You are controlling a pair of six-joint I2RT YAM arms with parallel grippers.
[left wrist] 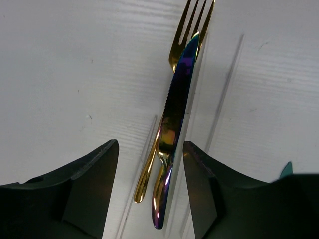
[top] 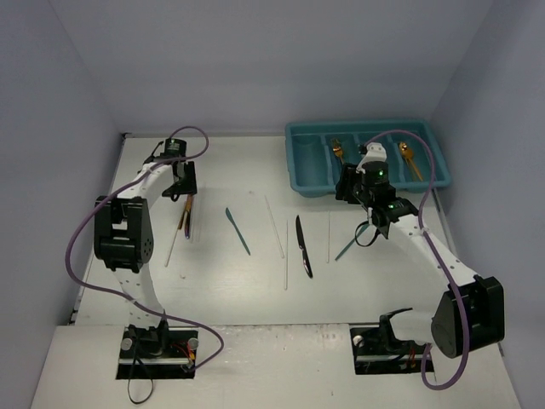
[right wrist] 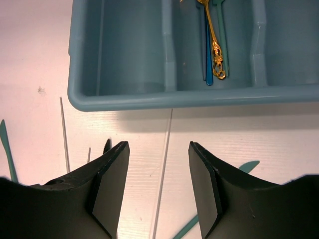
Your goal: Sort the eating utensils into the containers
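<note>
Two utensils, an iridescent knife [left wrist: 174,124] over a gold fork [left wrist: 175,56], are straddled mid-frame by the left gripper [left wrist: 150,169], jaws spread (nothing pinched yet); closing and lifting are called for next. The right gripper [right wrist: 158,174] is spread, empty, below the teal tray [right wrist: 169,97] at top.

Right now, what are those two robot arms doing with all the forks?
They're sorting cutlery into the teal tray. The left claw is open around a rainbow knife lying on a gold fork. The right claw is open and empty near the tray's edge. Gold pieces are in the tray; a black knife and others lie on the table.
</note>
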